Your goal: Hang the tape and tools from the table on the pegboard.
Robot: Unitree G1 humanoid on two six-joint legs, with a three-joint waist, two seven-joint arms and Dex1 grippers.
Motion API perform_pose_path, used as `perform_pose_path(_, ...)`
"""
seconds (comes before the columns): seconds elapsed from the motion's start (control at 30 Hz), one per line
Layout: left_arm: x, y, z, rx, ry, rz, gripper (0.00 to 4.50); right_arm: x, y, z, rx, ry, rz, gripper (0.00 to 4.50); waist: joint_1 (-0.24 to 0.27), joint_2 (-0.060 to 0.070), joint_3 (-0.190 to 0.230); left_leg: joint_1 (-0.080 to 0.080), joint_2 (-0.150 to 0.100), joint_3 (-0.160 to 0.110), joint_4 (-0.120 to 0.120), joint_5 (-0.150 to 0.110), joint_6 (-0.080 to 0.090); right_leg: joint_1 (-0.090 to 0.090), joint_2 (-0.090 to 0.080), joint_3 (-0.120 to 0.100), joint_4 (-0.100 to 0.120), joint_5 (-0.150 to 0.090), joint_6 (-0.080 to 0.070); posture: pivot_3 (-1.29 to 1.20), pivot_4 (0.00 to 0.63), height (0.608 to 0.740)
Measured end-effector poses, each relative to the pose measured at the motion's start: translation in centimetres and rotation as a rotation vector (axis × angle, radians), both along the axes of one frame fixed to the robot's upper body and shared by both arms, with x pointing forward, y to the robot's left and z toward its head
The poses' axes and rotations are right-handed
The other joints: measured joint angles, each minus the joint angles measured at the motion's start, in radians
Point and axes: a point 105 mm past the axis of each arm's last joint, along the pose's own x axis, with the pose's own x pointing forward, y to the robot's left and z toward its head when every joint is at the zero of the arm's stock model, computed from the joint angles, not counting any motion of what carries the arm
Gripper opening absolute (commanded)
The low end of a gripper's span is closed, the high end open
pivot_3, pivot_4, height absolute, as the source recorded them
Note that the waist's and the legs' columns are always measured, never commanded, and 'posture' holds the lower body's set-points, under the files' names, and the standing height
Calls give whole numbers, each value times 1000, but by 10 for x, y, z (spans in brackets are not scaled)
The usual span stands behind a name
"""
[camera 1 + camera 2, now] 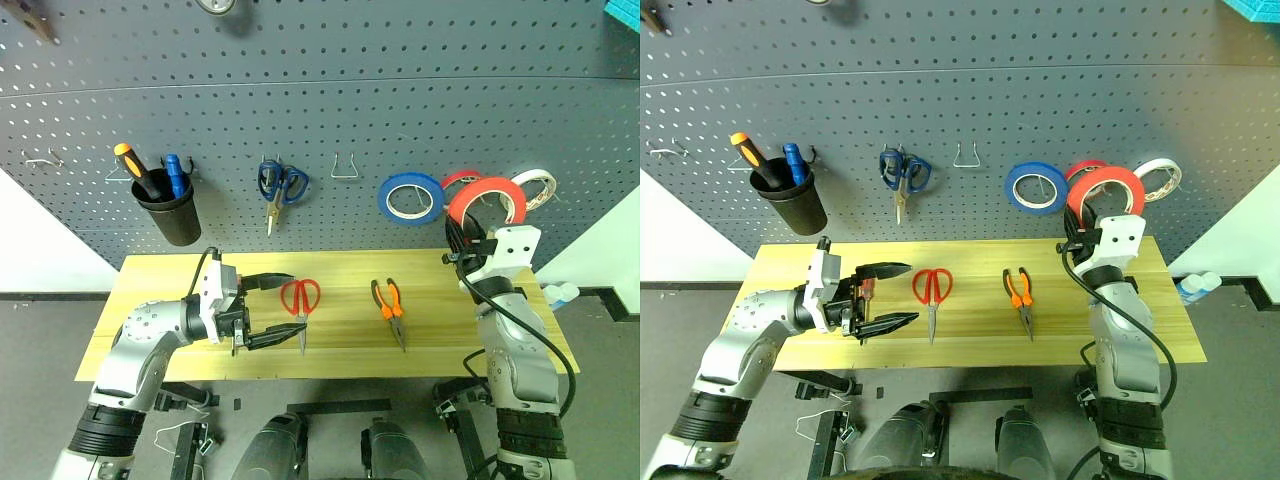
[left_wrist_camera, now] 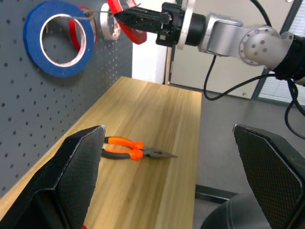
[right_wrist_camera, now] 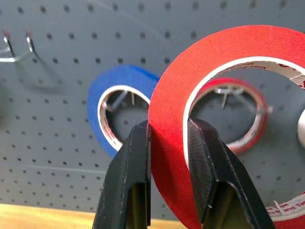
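The red tape [image 1: 487, 200] is up off the bench, held on edge in front of the pegboard [image 1: 320, 90], just beside the blue roll [image 1: 410, 197] and overlapping a second red ring [image 1: 458, 180] that hangs there. The right pincer [image 3: 167, 143] is clamped on the tape's band, one finger inside the ring and one outside. Down on the bench [image 1: 440, 330] lie the red-handled scissors [image 1: 300, 300] and the orange-handled pliers [image 1: 389, 305], well apart. The left pincer [image 1: 285, 307] hovers above the bench just beside the scissors, spread wide and holding nothing.
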Motion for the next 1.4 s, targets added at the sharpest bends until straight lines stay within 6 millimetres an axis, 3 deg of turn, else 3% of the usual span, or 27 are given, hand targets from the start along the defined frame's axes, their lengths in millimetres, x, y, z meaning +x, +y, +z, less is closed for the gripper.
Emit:
perform_pose_path(0.73, -4, 0, 8, 8, -9, 0, 4500, 28, -15, -13, -18, 7, 16, 705, 1, -1, 10, 0, 0, 0, -2, 0, 0, 1, 0, 0, -1, 0, 0, 176, 190, 740)
perform_pose_path(1.27, -6, 0, 11, -7, -7, 11, 4500, 53, -25, -11, -75, -8, 1, 705, 1, -3, 18, 0, 0, 0, -2, 0, 0, 3, 0, 0, -1, 0, 0, 192, 200, 740)
perform_pose_path(1.3, -7, 0, 11, -6, -4, 12, 4500, 53, -27, -11, -82, -7, -5, 1437, 1, -3, 19, 0, 0, 0, -2, 0, 0, 3, 0, 0, -1, 0, 0, 192, 200, 740)
perform_pose_path(1.4, -8, 0, 9, -5, 4, 12, 4500, 55, -32, -17, -76, 21, -24, 2340, 2, -4, 23, 0, 0, 0, -2, 0, 0, 3, 0, 0, -1, 0, -1, 191, 200, 740)
